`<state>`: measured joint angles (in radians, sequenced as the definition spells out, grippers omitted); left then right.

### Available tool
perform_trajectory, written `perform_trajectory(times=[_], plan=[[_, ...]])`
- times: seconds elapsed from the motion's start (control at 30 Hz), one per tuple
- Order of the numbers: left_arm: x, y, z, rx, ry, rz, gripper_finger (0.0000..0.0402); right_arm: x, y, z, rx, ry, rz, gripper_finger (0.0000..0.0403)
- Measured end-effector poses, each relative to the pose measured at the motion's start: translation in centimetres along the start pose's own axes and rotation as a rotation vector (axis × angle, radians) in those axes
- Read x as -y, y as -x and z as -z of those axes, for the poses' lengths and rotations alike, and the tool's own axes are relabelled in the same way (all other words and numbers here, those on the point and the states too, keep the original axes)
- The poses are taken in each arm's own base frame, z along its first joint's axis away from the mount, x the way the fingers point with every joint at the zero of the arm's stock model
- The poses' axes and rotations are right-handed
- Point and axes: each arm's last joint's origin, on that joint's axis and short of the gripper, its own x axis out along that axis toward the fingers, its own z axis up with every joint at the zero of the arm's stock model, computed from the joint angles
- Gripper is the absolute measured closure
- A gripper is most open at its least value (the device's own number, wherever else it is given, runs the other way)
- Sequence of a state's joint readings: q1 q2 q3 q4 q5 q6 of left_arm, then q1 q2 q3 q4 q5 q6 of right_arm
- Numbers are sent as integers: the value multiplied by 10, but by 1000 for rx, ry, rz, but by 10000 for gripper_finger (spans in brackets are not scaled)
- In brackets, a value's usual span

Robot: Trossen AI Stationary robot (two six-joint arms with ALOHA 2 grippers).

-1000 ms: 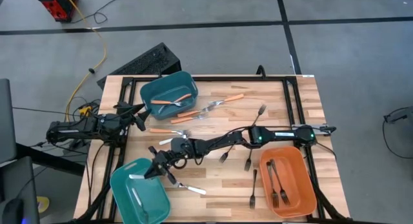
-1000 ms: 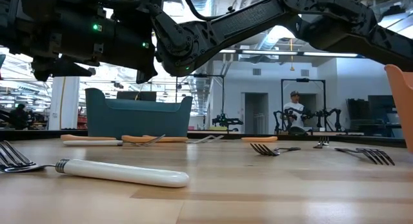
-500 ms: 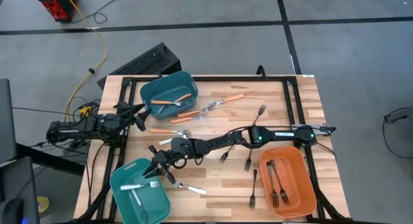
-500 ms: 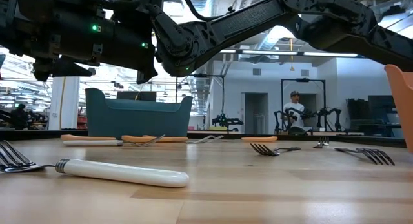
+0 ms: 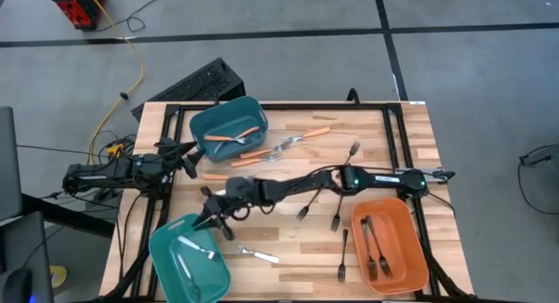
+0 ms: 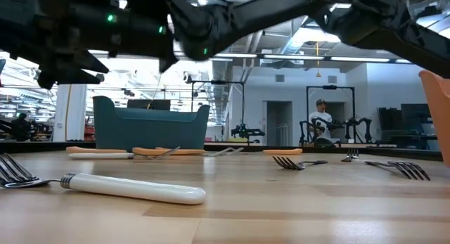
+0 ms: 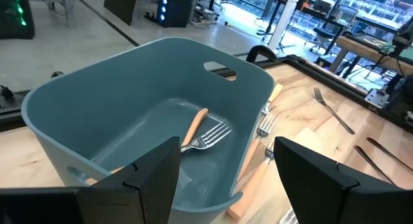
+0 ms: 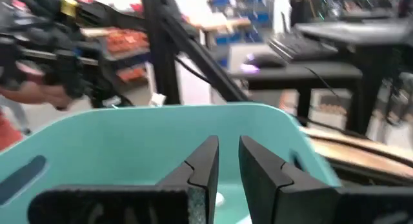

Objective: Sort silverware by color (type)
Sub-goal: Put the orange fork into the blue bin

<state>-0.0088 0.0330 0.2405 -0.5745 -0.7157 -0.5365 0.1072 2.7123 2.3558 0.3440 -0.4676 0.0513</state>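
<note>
Hovering at the near-left corner bin [image 5: 188, 259], the right tool [image 5: 212, 217] is slightly apart, empty; swinging low could knock the white fork [image 5: 256, 253] beside it off the counter [image 5: 288, 259]; left tool [image 7: 222, 179] waits spread at the far-left bin [image 7: 84, 114]

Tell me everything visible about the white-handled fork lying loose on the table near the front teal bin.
The white-handled fork has a glossy, rounded white handle, apparently plastic, a ribbed metal collar and silver metal tines. It lies flat on the bare wooden table, angled across the boards, just beside the front teal bin without touching it. In the low view it is the nearest piece, tines pointing to the picture's left. Nothing grips it; it rests on the wood alone.
</note>
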Motion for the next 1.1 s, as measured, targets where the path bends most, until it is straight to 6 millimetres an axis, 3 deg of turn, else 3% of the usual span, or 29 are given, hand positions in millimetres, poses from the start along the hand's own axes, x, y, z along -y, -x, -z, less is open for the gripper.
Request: perform_trajectory(times=[0.2, 0.37, 0.53, 0.7, 0.97, 1.1], plan=[[0, 0, 0, -11, 1, 14, 167, -1, 21, -38, -231, 103, 6, 315], [0, 0, 0, -9, 1, 11, 167, -9, 51, -79, -469, 233, 113, 315], [0, 0, 0, -8, 0, 9, 167, -6, 76, -90, -704, 324, 300, 314], [0, 0, 0, -8, 1, 8, 167, 7, 86, -82, -779, 264, 334, 285], [0, 0, 0, -7, 0, 6, 167, 36, 76, -22, -819, 214, 343, 181], [0, 0, 1, -9, -2, 5, 167, 44, 79, -13, -829, 172, 365, 160]])
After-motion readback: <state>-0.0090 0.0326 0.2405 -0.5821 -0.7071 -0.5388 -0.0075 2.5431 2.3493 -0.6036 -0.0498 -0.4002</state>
